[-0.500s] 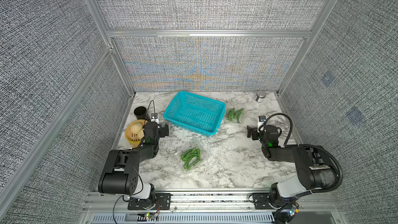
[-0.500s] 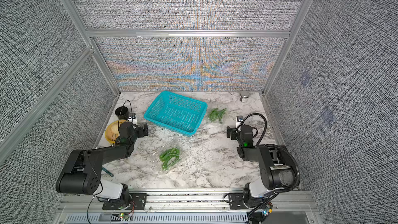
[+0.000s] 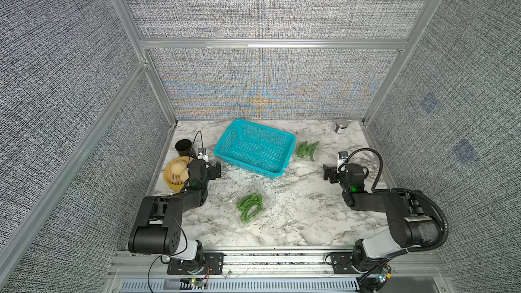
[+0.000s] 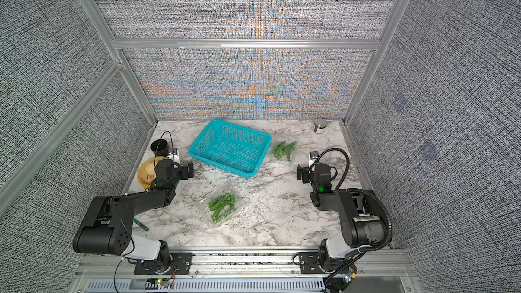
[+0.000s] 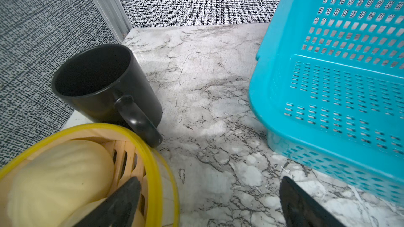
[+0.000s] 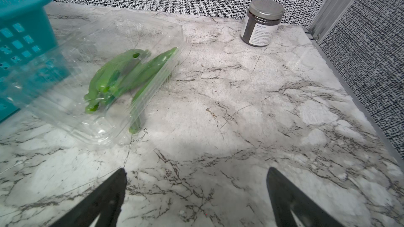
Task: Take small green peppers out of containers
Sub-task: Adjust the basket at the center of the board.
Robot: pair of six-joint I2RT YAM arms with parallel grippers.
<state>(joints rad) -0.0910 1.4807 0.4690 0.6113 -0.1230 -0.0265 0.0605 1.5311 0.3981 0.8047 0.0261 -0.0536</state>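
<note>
My left gripper (image 3: 217,169) hangs spread to its widest with nothing in it, close beside the yellow steamer (image 3: 167,177) and short of the teal basket (image 3: 235,136). If I swing carelessly from here, a finger could clip that steamer or the basket wall.

Toward the middle, the near container (image 3: 263,193) lies on the marble table (image 3: 296,215) with its peppers (image 3: 249,205) inside, apparently under a closed lid. Its plastic is thin and nearly invisible, so I may misjudge the rim, crush it, or merely shove the box across the smooth top. Those peppers run diagonally, from near-left to far-right, as does the box's long side.

Further right, the far container (image 6: 65,105) sits just beside the basket. Its peppers (image 6: 122,77) lie bundled along a similar diagonal; which ends bear stems I cannot tell. My right gripper (image 6: 196,182) is likewise fully spread and empty, near that box.
</note>
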